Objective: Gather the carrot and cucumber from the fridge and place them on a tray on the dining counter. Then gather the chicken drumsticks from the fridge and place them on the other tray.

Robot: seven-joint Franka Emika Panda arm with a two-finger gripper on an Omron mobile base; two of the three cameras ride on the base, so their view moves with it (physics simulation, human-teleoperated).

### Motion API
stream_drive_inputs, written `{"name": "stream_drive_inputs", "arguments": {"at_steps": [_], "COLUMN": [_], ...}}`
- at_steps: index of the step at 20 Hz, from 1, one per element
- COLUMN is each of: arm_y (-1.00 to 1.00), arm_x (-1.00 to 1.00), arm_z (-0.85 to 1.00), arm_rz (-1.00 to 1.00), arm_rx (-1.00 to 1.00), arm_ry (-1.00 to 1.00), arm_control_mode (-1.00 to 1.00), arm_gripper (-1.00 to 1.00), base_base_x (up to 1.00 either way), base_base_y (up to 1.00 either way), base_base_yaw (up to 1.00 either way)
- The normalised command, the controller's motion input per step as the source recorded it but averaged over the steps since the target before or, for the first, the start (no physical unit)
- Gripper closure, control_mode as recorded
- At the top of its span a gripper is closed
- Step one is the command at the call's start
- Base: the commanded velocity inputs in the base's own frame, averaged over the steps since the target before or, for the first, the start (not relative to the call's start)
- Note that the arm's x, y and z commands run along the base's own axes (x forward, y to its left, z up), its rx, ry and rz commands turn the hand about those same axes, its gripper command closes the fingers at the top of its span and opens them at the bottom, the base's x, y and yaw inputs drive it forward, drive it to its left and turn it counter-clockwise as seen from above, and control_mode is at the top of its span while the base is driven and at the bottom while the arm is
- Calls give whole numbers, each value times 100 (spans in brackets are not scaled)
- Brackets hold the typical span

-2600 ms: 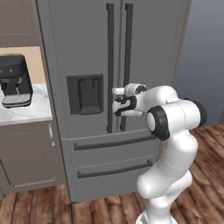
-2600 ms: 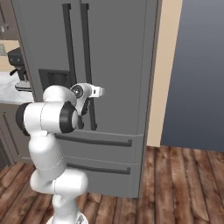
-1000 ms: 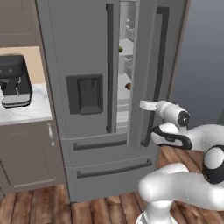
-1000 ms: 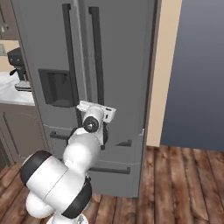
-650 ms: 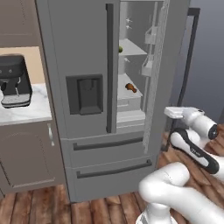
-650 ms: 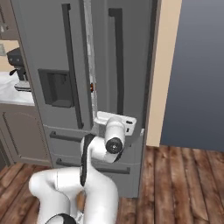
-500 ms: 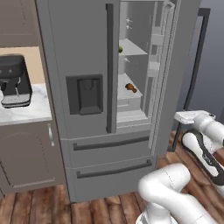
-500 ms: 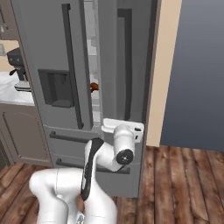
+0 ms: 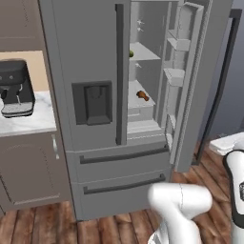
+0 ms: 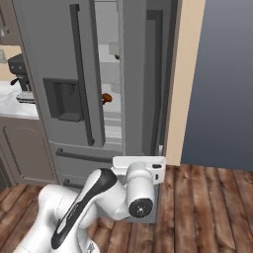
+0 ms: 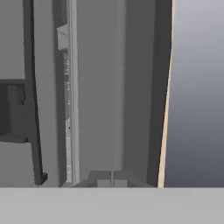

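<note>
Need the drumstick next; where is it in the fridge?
The chicken drumstick lies on a middle shelf of the open fridge, right of the dispenser door.

Fridge [image 9: 95, 71] right door [image 9: 190, 86] swung open. Brown drumstick [image 9: 142, 96] on middle shelf; small green item [image 9: 131, 54], unclear which, on shelf at 12 o'clock above it.

Green item [image 9: 131, 54] mostly hidden behind fridge door [image 9: 90, 71].

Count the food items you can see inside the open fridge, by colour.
Brown item, probably a chicken drumstick: 1
Green item, too small to identify: 1
Total: 2
</note>
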Motion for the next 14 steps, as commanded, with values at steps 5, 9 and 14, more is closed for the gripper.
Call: {"name": "stream_drive_inputs", "arguments": {"at_steps": [5, 9, 14], "arm_y": [40, 70, 100], "arm_x": [-100, -82, -8], "arm_z": [49, 63, 61], "arm_rz": [-11, -17, -15], "arm_rx": [-26, -33, -45], "arm_ry": [-5, -5, 1], "arm_control_mode": [-100, -100, -100], "arm_gripper": [100, 100, 100], "base_base_x": [0, 0, 0], "base_base_y": [0, 0, 0], "base_base_yaw": [0, 0, 0]}}
